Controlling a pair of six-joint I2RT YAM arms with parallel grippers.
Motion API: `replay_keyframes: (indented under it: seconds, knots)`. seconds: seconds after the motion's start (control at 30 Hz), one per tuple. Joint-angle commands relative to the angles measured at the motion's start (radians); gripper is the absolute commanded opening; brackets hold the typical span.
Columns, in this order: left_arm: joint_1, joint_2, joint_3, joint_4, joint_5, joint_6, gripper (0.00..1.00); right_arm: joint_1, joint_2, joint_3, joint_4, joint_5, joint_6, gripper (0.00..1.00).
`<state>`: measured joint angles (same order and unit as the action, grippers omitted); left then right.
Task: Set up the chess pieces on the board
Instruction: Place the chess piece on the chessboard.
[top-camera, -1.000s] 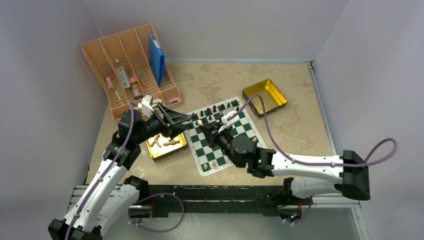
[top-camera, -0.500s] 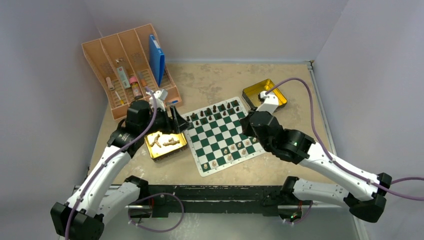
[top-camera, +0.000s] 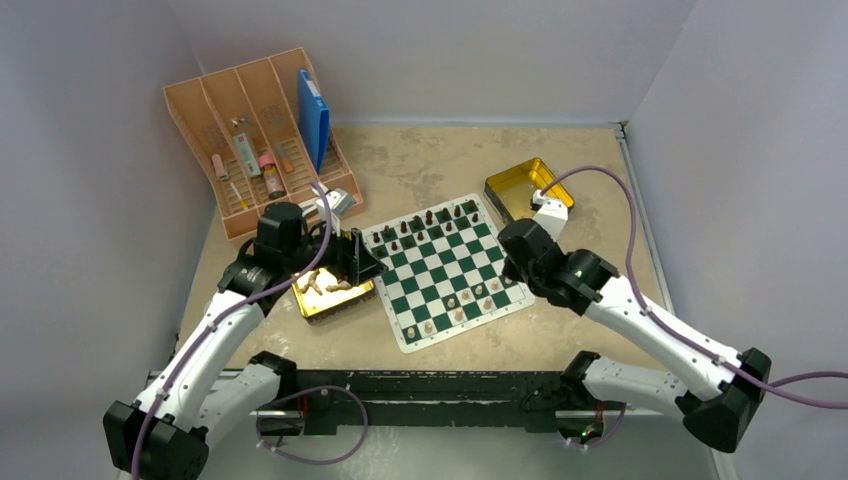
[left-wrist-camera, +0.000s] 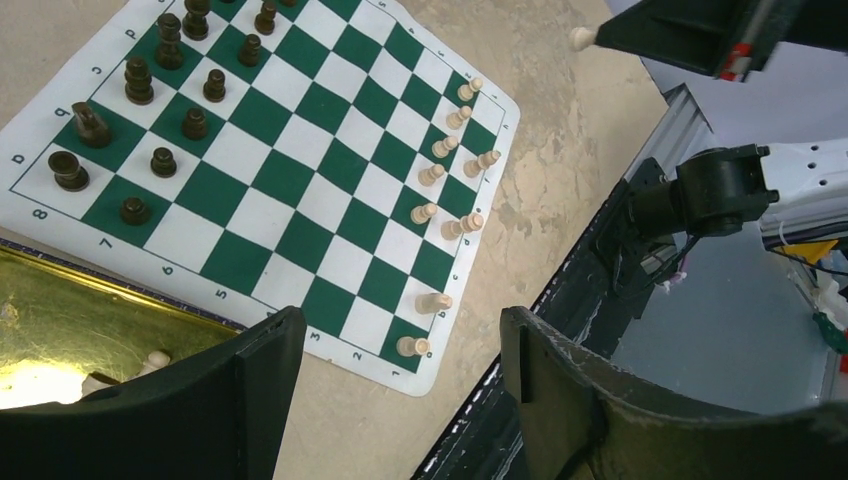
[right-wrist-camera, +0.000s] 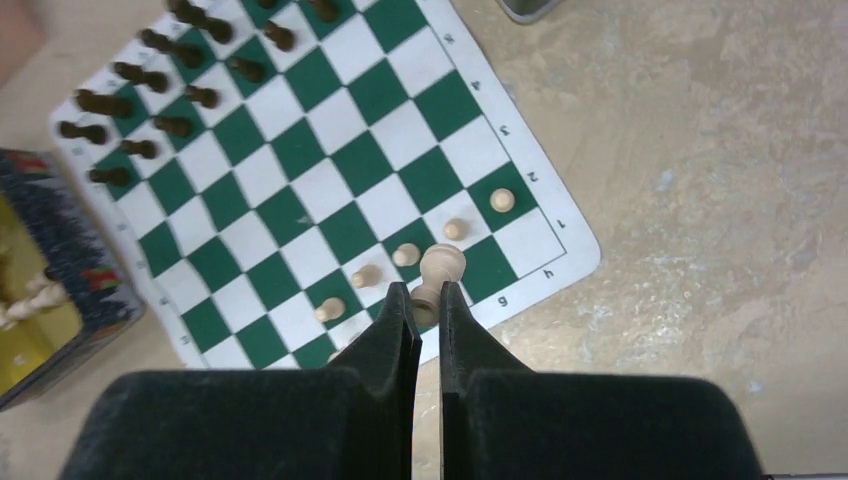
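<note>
**Two grippers over a partly set board**

At the near left a gold tin is seen just beside the board, with several light pieces lying in it. Its right part is covered in the top view by the left gripper, whose fingers are spread wide with nothing between them. The board is laid askew at the middle of the table. More light pieces are stood along its near rows, and dark pieces along its far rows. Over the board's right edge the right gripper is held, its fingers pressed together on one light piece. That edge is partly hidden by the arm. Farther right a second gold tin is seen. At the far left an orange tray is seen with a blue box stood in it.
</note>
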<state>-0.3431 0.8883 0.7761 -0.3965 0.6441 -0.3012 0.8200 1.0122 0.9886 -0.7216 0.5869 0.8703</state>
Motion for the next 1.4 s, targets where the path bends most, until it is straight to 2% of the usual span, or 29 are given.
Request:
replay_keyframes:
  seconds: [0.0, 0.37, 0.53, 0.83, 1.03, 1.37]
  knots:
    - [-0.004, -0.023, 0.009, 0.029, 0.049, 0.059, 0.71, -0.087, 0.051, -0.066, 0.052, -0.081, -0.029, 0.00]
    - [-0.004, -0.049, -0.005, 0.012, -0.012, 0.058, 0.71, -0.347, 0.153, -0.152, 0.185, -0.262, -0.069, 0.00]
    - [-0.009, -0.074, -0.009, -0.009, -0.075, 0.064, 0.71, -0.417, 0.207, -0.196, 0.223, -0.320, -0.037, 0.00]
    - [-0.100, -0.087, -0.009, -0.029, -0.150, 0.074, 0.72, -0.471, 0.169, -0.284, 0.199, -0.389, 0.026, 0.00]
    - [-0.115, -0.078, -0.009, -0.034, -0.161, 0.074, 0.72, -0.478, 0.157, -0.311, 0.223, -0.463, 0.024, 0.00]
    - [-0.121, -0.081, -0.015, -0.035, -0.165, 0.071, 0.72, -0.480, 0.193, -0.332, 0.284, -0.489, 0.010, 0.00]
